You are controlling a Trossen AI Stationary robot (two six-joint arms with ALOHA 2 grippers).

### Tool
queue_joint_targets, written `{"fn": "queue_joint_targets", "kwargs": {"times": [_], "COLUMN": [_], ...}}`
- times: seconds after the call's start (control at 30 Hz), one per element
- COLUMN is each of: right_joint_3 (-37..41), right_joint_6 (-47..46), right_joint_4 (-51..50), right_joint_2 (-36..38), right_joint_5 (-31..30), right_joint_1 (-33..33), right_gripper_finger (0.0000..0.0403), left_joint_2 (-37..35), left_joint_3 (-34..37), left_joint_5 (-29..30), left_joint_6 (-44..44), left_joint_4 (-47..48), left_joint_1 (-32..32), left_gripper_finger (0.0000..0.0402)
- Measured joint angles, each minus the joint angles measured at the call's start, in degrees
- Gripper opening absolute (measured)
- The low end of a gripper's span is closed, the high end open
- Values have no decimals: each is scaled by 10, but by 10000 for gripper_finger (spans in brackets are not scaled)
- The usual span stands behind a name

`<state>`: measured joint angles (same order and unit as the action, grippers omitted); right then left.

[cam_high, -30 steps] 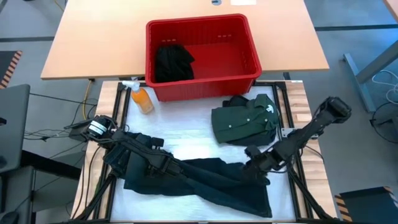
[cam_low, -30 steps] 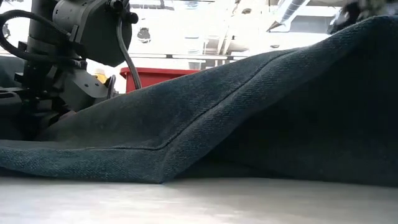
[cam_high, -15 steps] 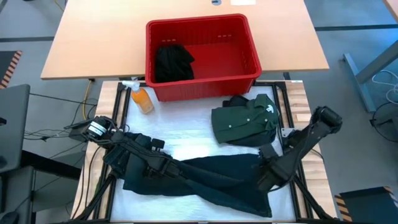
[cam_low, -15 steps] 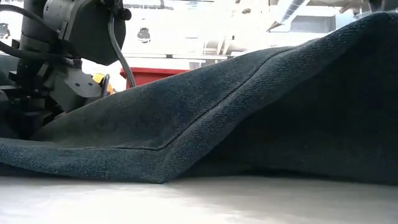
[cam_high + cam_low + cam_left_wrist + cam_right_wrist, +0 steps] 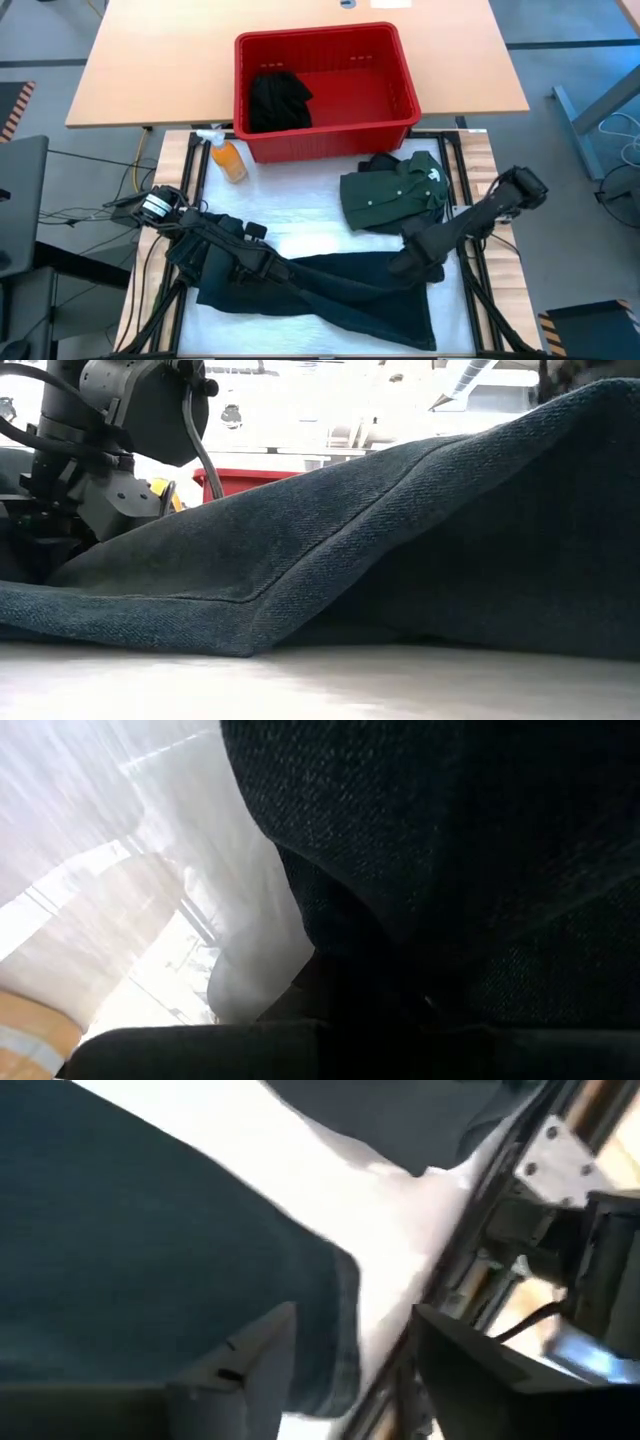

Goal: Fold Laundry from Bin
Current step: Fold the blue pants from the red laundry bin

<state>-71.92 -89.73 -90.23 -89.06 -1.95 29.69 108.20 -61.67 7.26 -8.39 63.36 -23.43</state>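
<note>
denim-like dark garment point(image 5: 330, 290) sprawls at the table's six o'clock from above, left gripper point(image 5: 262, 265) clamped on its nine o'clock side, right gripper point(image 5: 350, 1350) spread over the three o'clock edge; low view: limp, heavyish cloth, best pinched along its thick hem point(image 5: 300, 585).

- You have at least four garments: one dark blue-grey piece point(image 5: 330, 290) spread out, one folded green shirt point(image 5: 392, 192) with dark clothing under it, one black item point(image 5: 277, 98) in the crate.
- One red bin point(image 5: 405, 75).
- One orange spray bottle point(image 5: 228, 156).
- Two arms.
</note>
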Motion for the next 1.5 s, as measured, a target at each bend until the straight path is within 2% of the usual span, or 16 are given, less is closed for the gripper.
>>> {"fn": "queue_joint_targets", "kwargs": {"times": [0.1, 0.23, 0.4, 0.5, 0.57, 0.73, 1.03, 1.13, 1.3, 1.4, 1.5], "right_joint_3": [-23, -13, -6, -5, 15, 127, 210, 249, 308, 308, 292], "right_joint_6": [-48, -110, -208, -257, -267, -273, -275, -260, -290, -277, -253], "right_joint_4": [58, 187, 213, 190, 189, 281, 305, 372, 442, 452, 447], "right_joint_2": [28, 29, -12, -31, -32, -19, 17, 17, 19, 21, 30], "right_joint_5": [-31, -50, -45, -56, -58, -59, -120, -118, -107, -81, -29], "right_joint_1": [44, 128, 211, 239, 244, 236, 207, 197, 193, 193, 199], "right_gripper_finger": [242, 227, 189, 174, 168, 140, 18, 14, 30, 18, 12], "left_joint_2": [0, 0, 0, 0, 0, 0, 0, 0, 1, 1, 0], "left_joint_3": [0, 0, 0, 0, 0, 0, 0, 0, 0, 0, 1], "left_joint_5": [-1, 0, -6, -5, -5, -9, -15, -18, -23, -27, -27], "left_joint_6": [1, -7, -20, -16, -7, 5, 19, 17, 6, 2, 1], "left_joint_4": [0, 1, 1, 1, 1, 1, 7, 10, 16, 17, 17], "left_joint_1": [0, 0, 0, -1, 0, 10, 14, 14, 14, 14, 14], "left_gripper_finger": [13, 13, 13, 13, 13, 13, 13, 13, 13, 13, 13]}}
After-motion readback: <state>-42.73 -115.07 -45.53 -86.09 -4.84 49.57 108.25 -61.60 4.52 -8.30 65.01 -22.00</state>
